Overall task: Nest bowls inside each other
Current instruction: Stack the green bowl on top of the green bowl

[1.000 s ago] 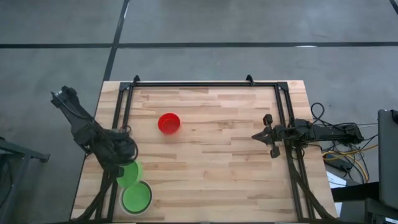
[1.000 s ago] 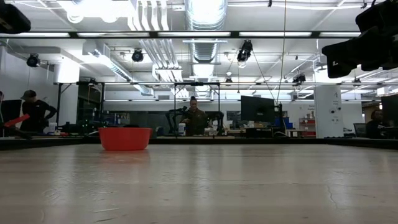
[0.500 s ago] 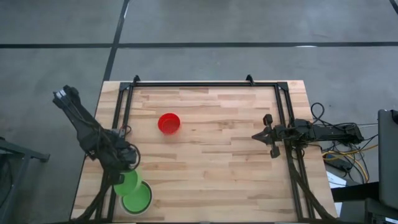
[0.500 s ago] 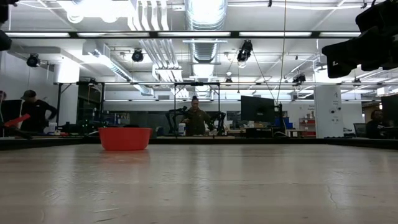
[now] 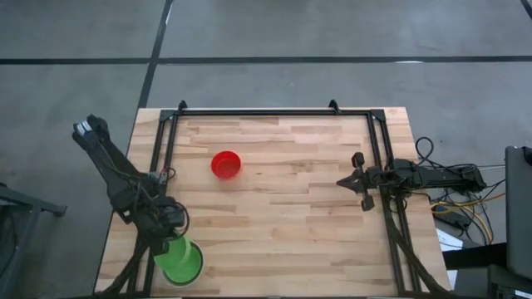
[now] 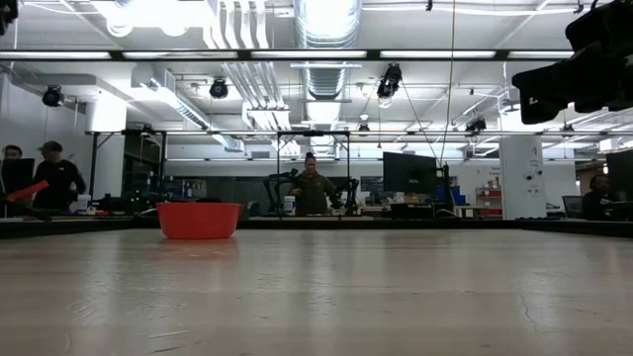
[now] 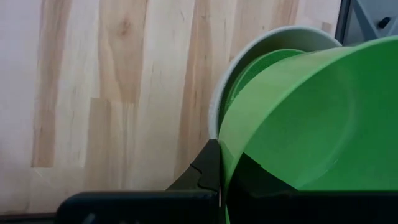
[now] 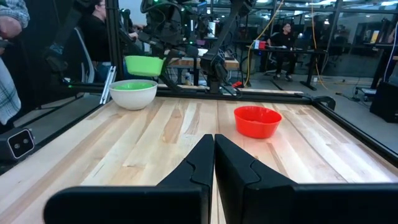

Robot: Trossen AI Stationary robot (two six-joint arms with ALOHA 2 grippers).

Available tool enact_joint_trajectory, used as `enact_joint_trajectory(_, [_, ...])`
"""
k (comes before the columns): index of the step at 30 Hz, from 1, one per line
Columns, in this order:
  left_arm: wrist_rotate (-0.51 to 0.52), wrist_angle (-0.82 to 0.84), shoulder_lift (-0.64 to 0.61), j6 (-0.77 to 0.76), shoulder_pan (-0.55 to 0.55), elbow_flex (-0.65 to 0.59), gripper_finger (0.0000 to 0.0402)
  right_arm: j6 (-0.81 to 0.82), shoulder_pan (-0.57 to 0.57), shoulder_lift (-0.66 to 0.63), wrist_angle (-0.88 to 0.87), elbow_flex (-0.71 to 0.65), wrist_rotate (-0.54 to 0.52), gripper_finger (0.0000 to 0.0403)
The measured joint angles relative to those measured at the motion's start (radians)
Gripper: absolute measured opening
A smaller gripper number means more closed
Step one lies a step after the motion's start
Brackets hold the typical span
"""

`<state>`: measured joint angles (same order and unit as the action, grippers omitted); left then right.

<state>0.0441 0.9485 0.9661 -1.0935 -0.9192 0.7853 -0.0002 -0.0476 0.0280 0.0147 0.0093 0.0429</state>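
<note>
My left gripper (image 5: 169,235), at the table's near left corner, is shut on a bright green bowl (image 8: 144,64). That bowl hangs just above a whitish-cream bowl (image 8: 133,94), which stands on the table with another green bowl (image 7: 264,62) nested in it. In the high view the held bowl (image 5: 177,252) overlaps the whitish bowl's rim (image 5: 198,272). A red bowl (image 5: 225,164) stands alone on its base at the left of the table's middle. My right gripper (image 8: 213,146) waits shut and level at the table's right edge, touching nothing. My left gripper pinches the green bowl's rim (image 7: 222,155), one finger outside the wall (image 7: 208,171) and one inside the bowl. The fingers come steeply from above. The bowl is lifted clear, roughly level and mouth up, over the whitish-cream bowl.
Black frame rails (image 5: 274,112) run along the table's far, left and right edges. Bare wood (image 5: 291,224) spreads between the red bowl and my right arm. People stand and sit in the room beyond the table (image 6: 312,188).
My left gripper has carried the green bowl toward the table's near edge and down. The bowl was beside the whitish-cream bowl on its far side and now hangs over it.
</note>
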Motion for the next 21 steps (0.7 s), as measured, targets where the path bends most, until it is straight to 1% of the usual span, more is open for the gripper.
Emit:
enact_joint_trajectory(12, [0.001, -0.084, 0.083, -0.019, -0.017, 0.0, 0.0005, 0.0, 0.0, 0.0, 0.0, 0.0, 0.0, 0.0009])
enact_joint_trajectory(21, [-0.002, -0.107, 0.145, -0.079, -0.03, 0.001, 0.0005, 0.0, 0.0, 0.0, 0.0, 0.0, 0.0, 0.0009])
